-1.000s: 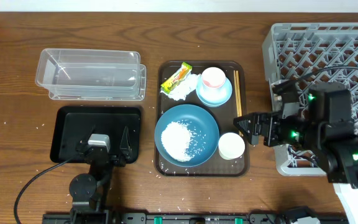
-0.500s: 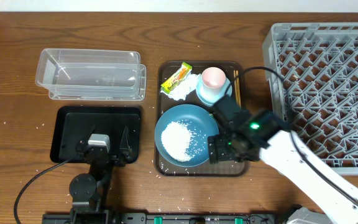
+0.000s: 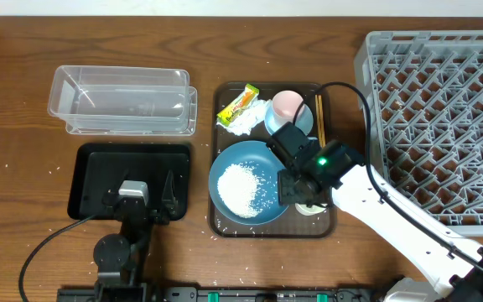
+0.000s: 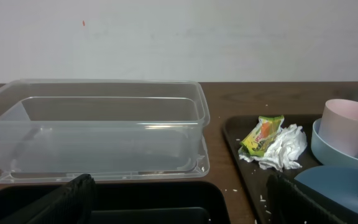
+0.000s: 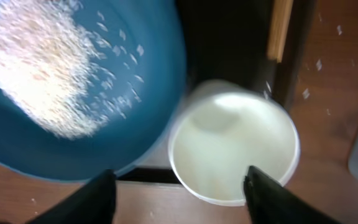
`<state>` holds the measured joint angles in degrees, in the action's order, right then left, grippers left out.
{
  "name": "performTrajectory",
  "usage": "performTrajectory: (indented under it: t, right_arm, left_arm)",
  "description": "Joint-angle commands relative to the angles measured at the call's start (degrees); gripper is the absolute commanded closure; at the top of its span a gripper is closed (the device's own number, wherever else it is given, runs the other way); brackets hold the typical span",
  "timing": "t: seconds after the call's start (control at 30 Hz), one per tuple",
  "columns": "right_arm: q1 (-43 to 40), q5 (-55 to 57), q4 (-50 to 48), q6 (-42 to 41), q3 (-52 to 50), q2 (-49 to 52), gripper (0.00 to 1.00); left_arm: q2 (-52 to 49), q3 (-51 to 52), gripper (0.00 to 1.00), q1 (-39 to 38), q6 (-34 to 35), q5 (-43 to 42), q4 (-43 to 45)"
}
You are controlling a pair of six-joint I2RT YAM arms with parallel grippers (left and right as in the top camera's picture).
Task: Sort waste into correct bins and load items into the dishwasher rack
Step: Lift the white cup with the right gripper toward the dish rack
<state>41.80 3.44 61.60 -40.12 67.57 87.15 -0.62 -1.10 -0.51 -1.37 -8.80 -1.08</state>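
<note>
On the brown serving tray, a large blue plate point(image 3: 250, 191) holds a heap of white rice point(image 3: 243, 186). My right gripper point(image 3: 302, 195) hovers open over a small white cup point(image 3: 314, 210) at the tray's front right. In the right wrist view the open fingers point(image 5: 182, 199) straddle the cup point(image 5: 235, 149), beside the plate point(image 5: 73, 81). The yellow-green wrapper point(image 3: 238, 102), the tissue point(image 3: 246, 120), the pink-inside cup point(image 3: 288, 104) on the saucer point(image 3: 308, 122) and the chopsticks point(image 3: 319, 116) lie at the back. My left gripper point(image 3: 145, 197) rests open over the black tray point(image 3: 99, 172).
The clear tub point(image 3: 124, 101) stands behind the black tray. The grey dishwasher rack point(image 3: 443, 126) fills the right side. The brown serving tray point(image 3: 225, 151) sits in the middle. Loose rice grains lie scattered on the wood. The right arm's cable loops over the tray's right edge.
My right arm has turned and dropped lower at the serving tray's right side and now sits over the white cup. The left arm has not moved.
</note>
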Motion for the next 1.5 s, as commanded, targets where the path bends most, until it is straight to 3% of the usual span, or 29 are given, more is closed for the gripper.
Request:
performTrajectory:
  t: [0.0,0.17,0.53,0.63,0.9,1.03,1.27,1.47]
  right_arm:
    - [0.35,2.08,-1.49,-0.55,0.66,0.68,0.41]
    - [0.22,6.23,-1.60,-0.55,0.61,3.26,0.45]
    - [0.17,3.41,-2.54,-0.61,0.61,9.35,0.60]
    - [0.17,3.43,-2.43,-0.55,0.61,9.94,0.71]
    - [0.11,1.88,-2.40,-0.55,0.63,9.92,0.85]
    - [0.11,0.76,-2.21,-0.55,0.81,9.92,0.99]
    - [-1.66,0.85,6.08,0.79,7.08,9.92,0.99]
    - [-6.73,4.55,19.82,5.97,20.37,9.90,0.99]
  left_arm:
    - [0.42,0.87,0.09,-0.17,-0.35,-0.76,-1.90]
    - [0.42,0.87,0.09,-0.17,-0.35,-0.76,-1.90]
    - [0.42,0.87,0.09,-0.17,-0.35,-0.76,-1.90]
    - [0.42,0.87,0.09,-0.17,-0.35,-0.76,-1.90]
    - [0.42,0.87,0.09,-0.17,-0.35,-0.76,-1.90]
    - [0.42,0.87,0.09,-0.17,-0.35,-0.79,-1.90]
    - [0.42,0.87,0.09,-0.17,-0.35,-0.76,-1.90]
    - [0.42,0.87,0.09,-0.17,-0.35,-0.76,-1.90]
